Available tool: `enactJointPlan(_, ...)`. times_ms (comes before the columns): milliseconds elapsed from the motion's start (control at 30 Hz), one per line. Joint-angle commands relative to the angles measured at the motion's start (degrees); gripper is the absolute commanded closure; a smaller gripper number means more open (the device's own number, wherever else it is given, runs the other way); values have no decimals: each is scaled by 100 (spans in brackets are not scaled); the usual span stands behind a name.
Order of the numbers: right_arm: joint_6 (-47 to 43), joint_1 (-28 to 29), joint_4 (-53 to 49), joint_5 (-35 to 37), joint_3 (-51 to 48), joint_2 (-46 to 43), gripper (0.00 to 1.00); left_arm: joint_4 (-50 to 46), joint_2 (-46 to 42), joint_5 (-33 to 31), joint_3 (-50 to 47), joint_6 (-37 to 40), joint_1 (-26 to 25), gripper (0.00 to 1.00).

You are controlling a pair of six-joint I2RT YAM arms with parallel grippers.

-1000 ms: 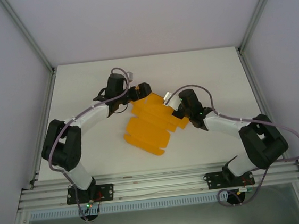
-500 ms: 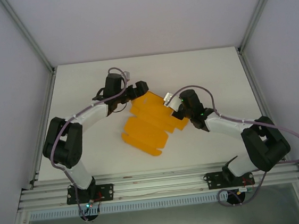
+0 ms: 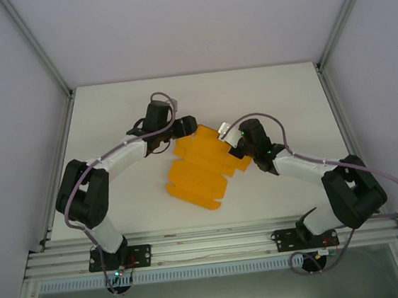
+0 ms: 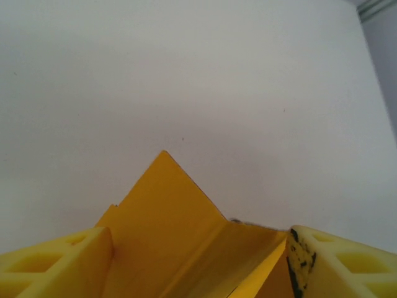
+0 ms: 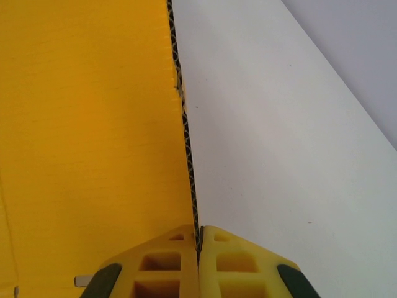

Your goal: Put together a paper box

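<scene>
On the white table [image 3: 286,97], right tool [image 5: 198,239] clamps the paper box [image 3: 201,170] edge; left tool [image 4: 200,248] open astride a flap [image 4: 167,211].

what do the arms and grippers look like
The left arm and right arm have white shells, black joints and a lilac-grey cable looped along each. The left gripper and right gripper have yellow plastic fingers with hollow cells; one left finger has black scuffs.

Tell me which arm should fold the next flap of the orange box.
Left. The left gripper stands open around a raised flap of the paper box; the right gripper is clamped on its edge, anchoring it.
</scene>
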Motion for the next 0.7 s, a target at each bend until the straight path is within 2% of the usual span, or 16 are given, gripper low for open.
enactJointPlan(0,298,50,405,16,269,49,100,-691,-126,-736,318,631,-328,21)
enactJointPlan(67,384,53,414,-3,325,49,100,-906,-13,-1094,469,784,-497,17)
enactJointPlan(133,378,69,392,-137,335,32,100,-1050,118,-1313,629,876,-629,10)
enactJointPlan(267,303,99,355,-192,311,11,100,-1086,272,-1519,810,868,-750,1)
enactJointPlan(467,236,97,320,150,264,-75,100,-1084,-128,-1886,590,786,-756,0)
enactJointPlan(667,47,94,183,400,250,-47,100,-1222,-1174,-2469,-428,597,-583,0)
